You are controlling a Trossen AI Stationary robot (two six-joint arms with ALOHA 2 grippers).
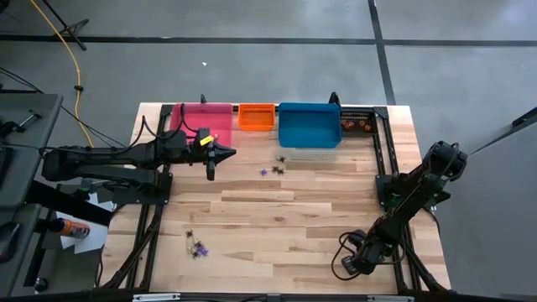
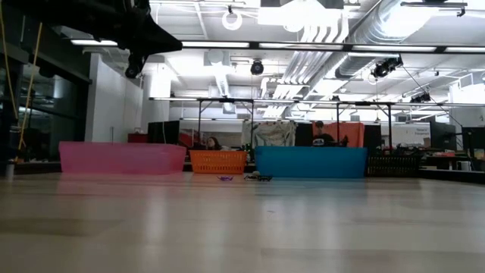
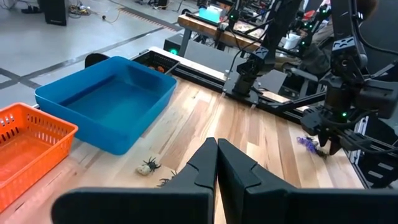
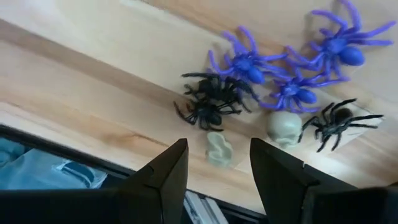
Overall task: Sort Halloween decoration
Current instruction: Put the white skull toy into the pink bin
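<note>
Both arms are dark, nearly black, built of chunky jointed segments. The left arm (image 1: 126, 157) carries a small yellow tag near its wrist, and its gripper (image 3: 216, 163) ends in two flat, angular black fingers. The right arm (image 1: 411, 197) trails looped black cables by its gripper; green lights glow on its housing.

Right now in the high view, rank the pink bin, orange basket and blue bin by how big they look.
1. Blue bin and pink bin: look close in size, and the left arm hides part of the pink one, so no ranking.
2. Orange basket, clearly smallest.
</note>
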